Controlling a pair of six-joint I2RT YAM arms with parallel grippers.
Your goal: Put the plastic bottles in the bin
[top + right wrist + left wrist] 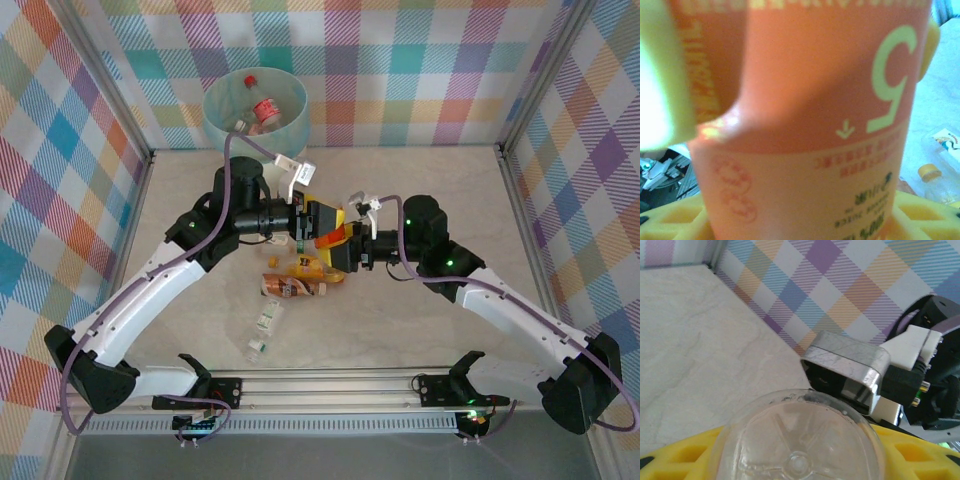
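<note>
We see the clear plastic bottle with the orange label (335, 237) up off the pale marbled worktop (420, 190), its long axis roughly level between the left tool (322, 222) and the right tool (347, 245). Both tools have fingers around it, with the left clamped, though we cannot tell whether the right is clamped or opening. The cream-white round bin with the teal liner (215, 100) lies far-left of it, nearer the left arm. We count at least four bottles lying on the worktop, namely a brown-labelled bottle (290, 287), a yellow-labelled bottle (312, 268) and two white-labelled bottles (265, 322), plus at least one red-labelled bottle (265, 108) in the bin.
</note>
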